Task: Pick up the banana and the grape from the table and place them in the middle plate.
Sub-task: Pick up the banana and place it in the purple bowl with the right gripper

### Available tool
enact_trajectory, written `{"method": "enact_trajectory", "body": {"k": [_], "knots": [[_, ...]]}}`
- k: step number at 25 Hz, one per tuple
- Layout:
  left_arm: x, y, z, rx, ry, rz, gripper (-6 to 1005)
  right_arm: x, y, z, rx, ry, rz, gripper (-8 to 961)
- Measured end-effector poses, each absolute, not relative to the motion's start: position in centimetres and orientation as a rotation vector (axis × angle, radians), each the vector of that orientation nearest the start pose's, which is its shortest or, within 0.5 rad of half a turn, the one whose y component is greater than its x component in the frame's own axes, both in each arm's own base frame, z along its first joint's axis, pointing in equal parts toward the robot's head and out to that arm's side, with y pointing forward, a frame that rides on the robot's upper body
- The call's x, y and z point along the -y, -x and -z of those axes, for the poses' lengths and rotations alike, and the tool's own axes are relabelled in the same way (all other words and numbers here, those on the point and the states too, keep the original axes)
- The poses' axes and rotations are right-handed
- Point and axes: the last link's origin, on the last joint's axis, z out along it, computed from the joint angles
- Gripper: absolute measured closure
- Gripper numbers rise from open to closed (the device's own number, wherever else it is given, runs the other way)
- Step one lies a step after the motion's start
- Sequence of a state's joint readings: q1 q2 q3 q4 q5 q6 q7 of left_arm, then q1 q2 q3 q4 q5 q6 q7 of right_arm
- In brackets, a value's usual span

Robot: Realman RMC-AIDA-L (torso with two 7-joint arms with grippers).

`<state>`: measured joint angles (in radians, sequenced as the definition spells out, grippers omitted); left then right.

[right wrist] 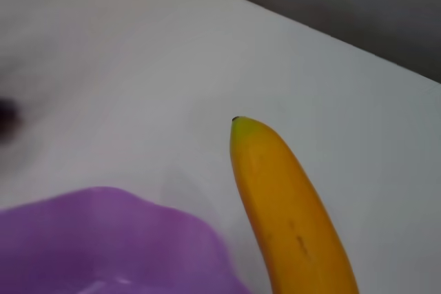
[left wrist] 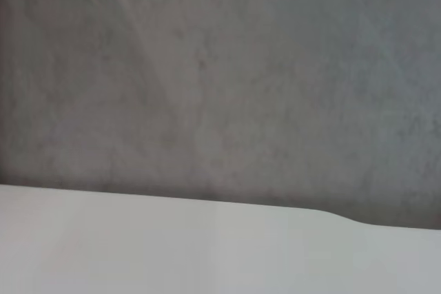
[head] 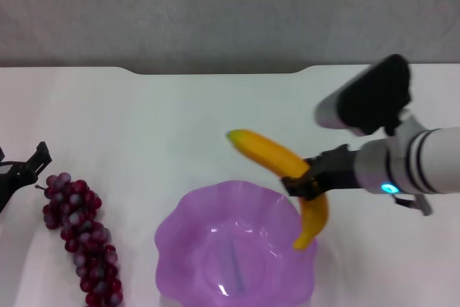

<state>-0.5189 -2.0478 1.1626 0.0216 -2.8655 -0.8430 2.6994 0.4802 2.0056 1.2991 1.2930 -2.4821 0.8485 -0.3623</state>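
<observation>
Nearest to me, the plate [head: 237, 249] sits on the table [head: 144, 120] at the lower centre of the head view. Its scalloped rim also shows in the right wrist view [right wrist: 117, 232]. I see nothing lying inside it.

To its left lies the grape [head: 80, 236], a long bunch resting on the table, apart from the plate.

Just beyond the grape's far end I see the left gripper [head: 20, 170] at the left edge. Its dark fingers [head: 39, 156] stand spread, with nothing between them. They are close to the top of the bunch; I cannot tell whether they touch it.

On the right, the right gripper [head: 307, 177] is clamped across the banana [head: 284, 177] near its middle. The banana hangs above the plate's right rim. Its lower end points down over the rim, and its greenish tip points up and away toward the far left. The right wrist view shows that tip [right wrist: 289, 197] over the table just past the plate's edge.

Farthest off, the left wrist view shows only the table's far edge [left wrist: 172, 246] and a grey wall [left wrist: 220, 67].
</observation>
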Motion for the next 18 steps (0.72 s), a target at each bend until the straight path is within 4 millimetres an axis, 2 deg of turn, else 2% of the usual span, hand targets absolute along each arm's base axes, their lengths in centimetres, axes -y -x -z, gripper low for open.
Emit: {"method": "enact_trajectory", "body": {"k": [3,9,18], "knots": [[-34.9,38.1,0.2,0.912,1.561,0.514,114,-36.1,-16.6,7.4,-0.702,2.497,0.125,437],[-35.0,38.0,0.2,0.914,1.561,0.518,114,-35.1,-16.1,9.8,-0.655,2.578,0.168,436],[-35.2,37.8,0.3,0.910,1.566,0.523,114,-33.8,-16.3,11.2,-0.588,2.638,0.219,437]]}}
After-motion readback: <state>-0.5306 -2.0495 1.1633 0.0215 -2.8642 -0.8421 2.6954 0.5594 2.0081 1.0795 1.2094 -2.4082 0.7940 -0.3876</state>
